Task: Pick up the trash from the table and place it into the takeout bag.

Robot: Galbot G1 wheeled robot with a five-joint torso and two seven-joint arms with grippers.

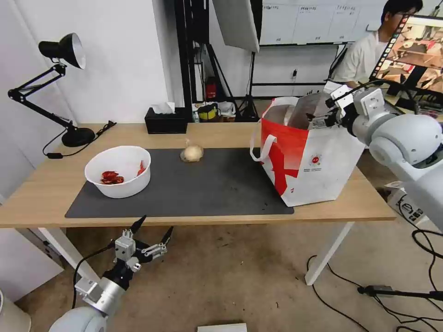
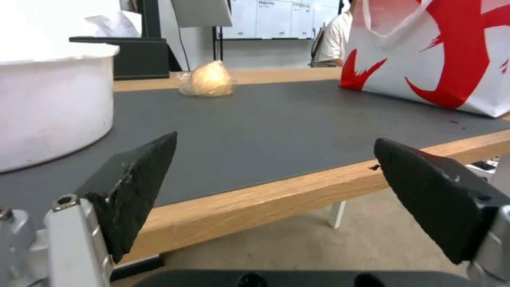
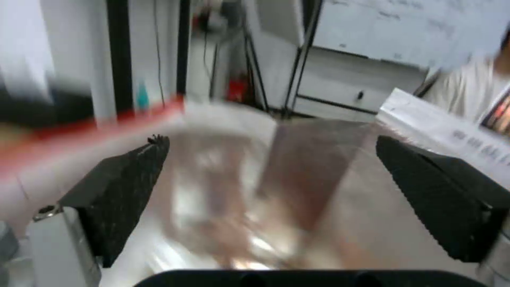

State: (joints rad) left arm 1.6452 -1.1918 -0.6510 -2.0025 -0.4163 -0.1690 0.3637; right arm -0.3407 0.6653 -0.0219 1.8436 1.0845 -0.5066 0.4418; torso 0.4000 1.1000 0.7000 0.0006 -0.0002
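Left gripper (image 1: 152,230) is hanging below and in front of the surface (image 1: 221,216), just off its near edge, fingers (image 2: 133,179) spread wide and gripping nothing. From the left wrist view it is looking level across the dark mat (image 1: 184,189) toward the remaining items; judged to be idling there, out of the other arm's way.

On the mat, trash still to clear: one white bowl (image 1: 119,171) holding red scraps, at the robot's left end; one beige round lump (image 1: 191,153), apparently wrapped in clear film, at the mat's far edge, well apart from the bowl. Two pieces counted.

One takeout bag (image 1: 307,170) is standing upright at the right end, overlapping the mat's corner, mouth gaping, probably so items can be dropped straight in.

Right gripper (image 1: 323,117) is sitting over the bag's mouth. Fingers (image 3: 119,191) are apart with nothing between them; foil lining (image 3: 276,191) is showing beneath. Bag contents cannot be made out.

Farthest back: one black tissue box (image 1: 165,121), one black desk lamp (image 1: 55,87), neither being trash.
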